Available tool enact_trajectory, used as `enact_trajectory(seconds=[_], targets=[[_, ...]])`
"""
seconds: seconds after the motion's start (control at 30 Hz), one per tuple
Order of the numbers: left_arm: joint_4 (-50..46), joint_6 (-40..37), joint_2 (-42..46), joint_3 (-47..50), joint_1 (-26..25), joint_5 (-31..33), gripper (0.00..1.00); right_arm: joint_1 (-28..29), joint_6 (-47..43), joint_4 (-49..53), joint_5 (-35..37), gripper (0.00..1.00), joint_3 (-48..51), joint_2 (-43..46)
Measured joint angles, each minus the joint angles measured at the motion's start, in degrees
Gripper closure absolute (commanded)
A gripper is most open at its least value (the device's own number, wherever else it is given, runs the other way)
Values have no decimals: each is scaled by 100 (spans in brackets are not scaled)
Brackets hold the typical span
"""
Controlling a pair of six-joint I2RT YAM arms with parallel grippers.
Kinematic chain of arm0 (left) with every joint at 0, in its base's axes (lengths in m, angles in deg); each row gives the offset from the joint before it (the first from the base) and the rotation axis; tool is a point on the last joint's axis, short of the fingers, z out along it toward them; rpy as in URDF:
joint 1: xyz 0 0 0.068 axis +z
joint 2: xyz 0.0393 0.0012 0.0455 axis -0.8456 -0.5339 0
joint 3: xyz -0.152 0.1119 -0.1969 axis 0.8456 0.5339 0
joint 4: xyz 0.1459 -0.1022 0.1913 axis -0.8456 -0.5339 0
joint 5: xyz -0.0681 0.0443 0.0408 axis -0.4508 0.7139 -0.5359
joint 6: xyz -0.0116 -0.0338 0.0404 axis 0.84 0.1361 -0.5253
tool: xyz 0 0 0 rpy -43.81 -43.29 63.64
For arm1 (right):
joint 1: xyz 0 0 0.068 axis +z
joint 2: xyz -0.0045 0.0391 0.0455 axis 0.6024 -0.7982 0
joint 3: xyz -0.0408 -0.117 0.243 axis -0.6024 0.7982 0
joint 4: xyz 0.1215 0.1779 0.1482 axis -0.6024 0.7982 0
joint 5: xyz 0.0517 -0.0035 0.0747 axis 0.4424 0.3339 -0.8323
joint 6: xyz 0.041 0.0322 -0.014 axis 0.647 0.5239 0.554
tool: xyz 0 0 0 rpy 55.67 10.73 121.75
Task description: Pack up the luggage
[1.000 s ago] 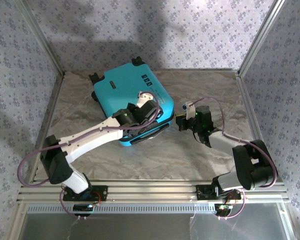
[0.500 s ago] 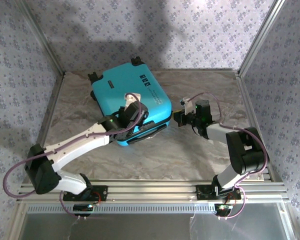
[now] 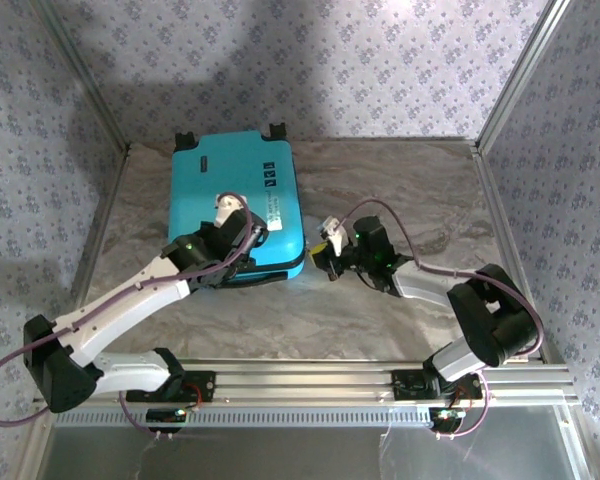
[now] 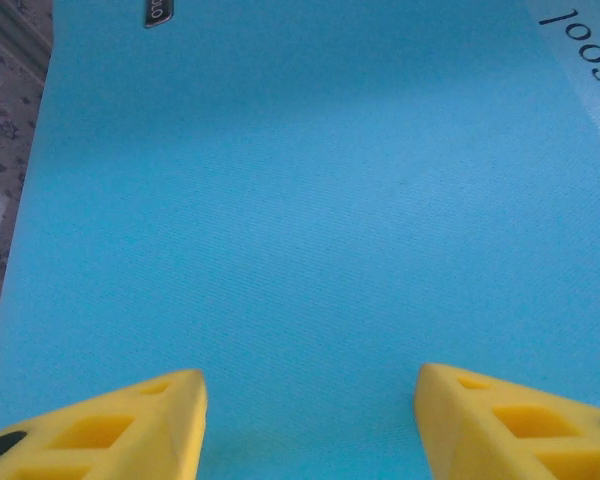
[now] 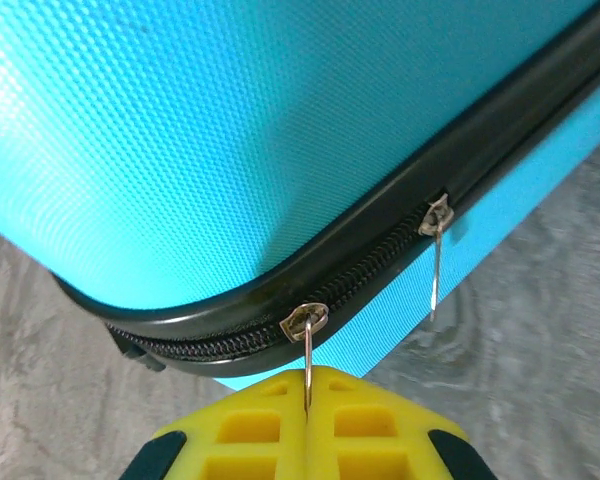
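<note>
Zipping the luggage shut

Nearest, the right gripper (image 5: 307, 385), fingers pressed together, pinches a zipper pull (image 5: 306, 345) at the case's near right corner. The left gripper (image 4: 310, 425), fingers spread, sits over the lid. The luggage (image 3: 235, 190) lies flat toward the table's (image 3: 410, 190) far left corner. Next, likely: draw the pull along the band, lid steadied.

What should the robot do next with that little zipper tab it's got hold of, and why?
Probably draw the zipper pull steadily along the black zipper band. The right gripper is shut on that pull at a corner of the luggage, whose lid lies closed. The left gripper is open over the shell, likely steadying it. Which stretch is unzipped I cannot tell.
</note>
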Motion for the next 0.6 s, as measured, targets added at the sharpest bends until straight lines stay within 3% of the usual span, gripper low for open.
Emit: enact_trajectory(seconds=[0.37,0.6], targets=[[-81,-74,-234,-186,22,131,38,168,13,17,365,100,-59,-37],[302,70,-42,35,361,-249,39,122,94,33,763,100,-487,-420]])
